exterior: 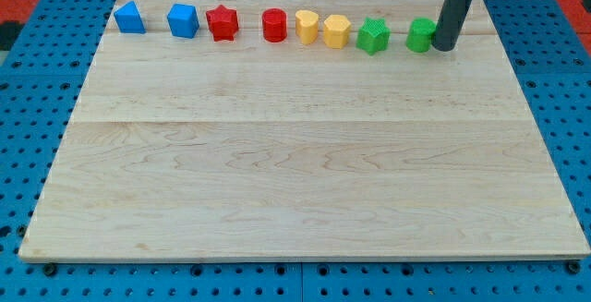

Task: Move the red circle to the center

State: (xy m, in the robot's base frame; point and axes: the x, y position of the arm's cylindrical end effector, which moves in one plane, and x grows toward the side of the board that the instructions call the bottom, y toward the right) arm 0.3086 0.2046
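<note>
The red circle (274, 25) is a short red cylinder in a row of blocks along the view's top edge of the wooden board (305, 154). To its left sits a red star (223, 23); to its right a yellow heart-like block (307, 26). My tip (444, 47) is at the view's top right, touching or just right of a green block (421, 35), far to the right of the red circle.
The row also holds a blue triangular block (129, 18), a blue block (183, 20), a yellow hexagon-like block (336, 30) and a green star-like block (373, 36). Blue pegboard (37, 80) surrounds the board.
</note>
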